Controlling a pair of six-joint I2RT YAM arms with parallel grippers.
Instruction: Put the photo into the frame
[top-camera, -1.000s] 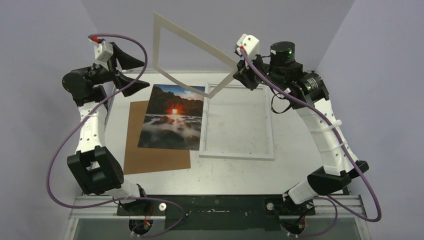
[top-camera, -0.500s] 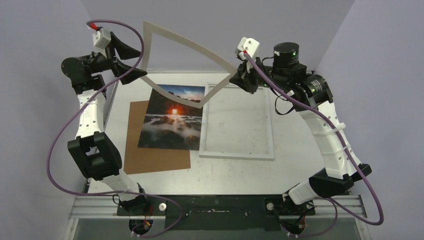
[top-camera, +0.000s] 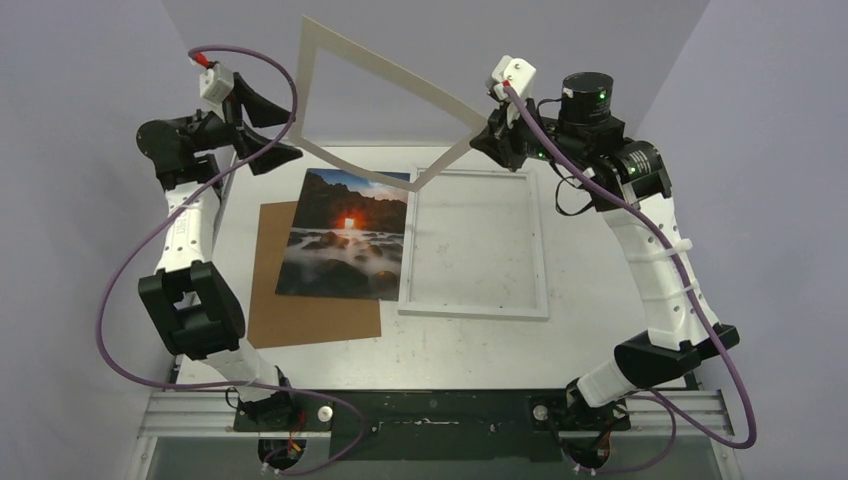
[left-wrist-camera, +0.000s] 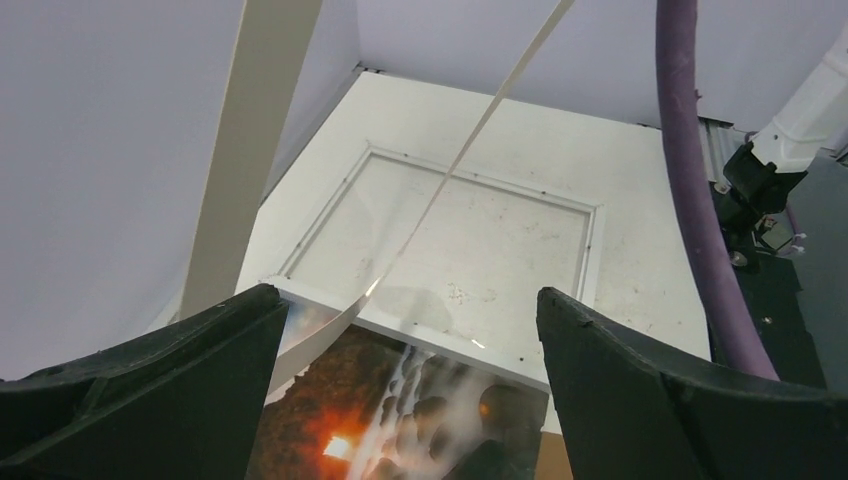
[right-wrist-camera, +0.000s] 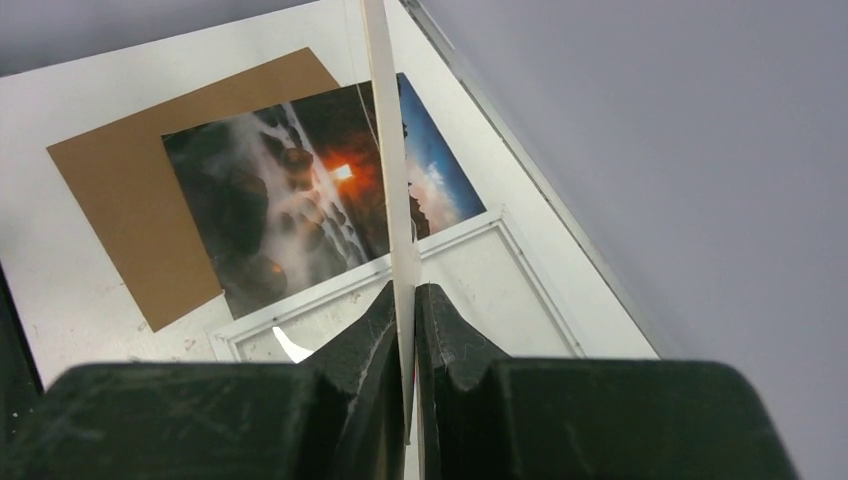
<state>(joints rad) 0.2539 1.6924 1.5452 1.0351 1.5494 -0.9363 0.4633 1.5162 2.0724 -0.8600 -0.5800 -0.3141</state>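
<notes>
The photo (top-camera: 345, 235) lies flat on the table, its left part on a brown cardboard board (top-camera: 310, 315); it also shows in the left wrist view as the photo (left-wrist-camera: 400, 420) and in the right wrist view as the photo (right-wrist-camera: 270, 210). The white frame (top-camera: 474, 307) lies flat just right of it. Its pale mat border (top-camera: 390, 68) hangs tilted in the air above the table's back. My right gripper (top-camera: 490, 128) is shut on the mat's right corner, with the mat (right-wrist-camera: 385, 130) pinched edge-on between the fingers. My left gripper (top-camera: 297, 133) stands open by the mat's left edge, holding nothing.
Grey walls close in the table at the back and both sides. The purple cable (left-wrist-camera: 690, 190) of the left arm hangs at the right of the left wrist view. The right arm's base (left-wrist-camera: 770, 170) shows beyond the frame (left-wrist-camera: 590, 240).
The mat bowed half a second ago and is less bowed now, held slightly higher and further right. Both grippers moved a little toward the back. Photo and frame have not moved.
</notes>
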